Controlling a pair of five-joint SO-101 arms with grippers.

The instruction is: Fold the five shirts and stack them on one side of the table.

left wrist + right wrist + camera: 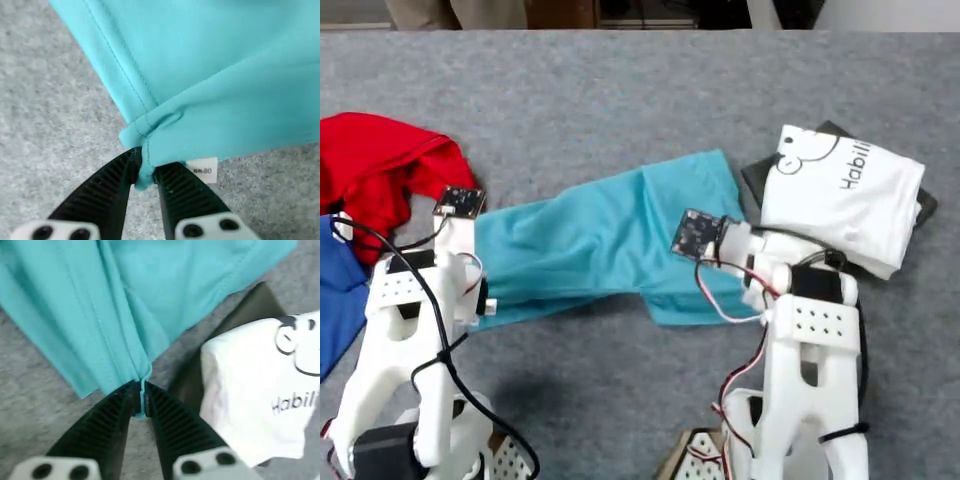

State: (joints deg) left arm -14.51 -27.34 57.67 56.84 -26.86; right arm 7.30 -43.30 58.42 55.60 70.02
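The turquoise fabric shirt (610, 235) lies across the middle of the grey tabletop (620, 90). The left gripper (144, 167) is closed on one hem and the right gripper (141, 396) on another, probably to hold it flat for folding.

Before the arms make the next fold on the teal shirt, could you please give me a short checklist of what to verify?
1. Hold of the left gripper on the teal shirt: ok, shut on its edge.
2. Hold of the right gripper: ok, shut on a pinch of the same cloth.
3. Teal shirt lying flat: not ok, wrinkled between the arms.
4. The white shirt folded on the dark shirt: ok.
5. Teal shirt apart from that stack: cannot tell, its corner lies right beside it.
6. The red shirt folded: not ok, crumpled.
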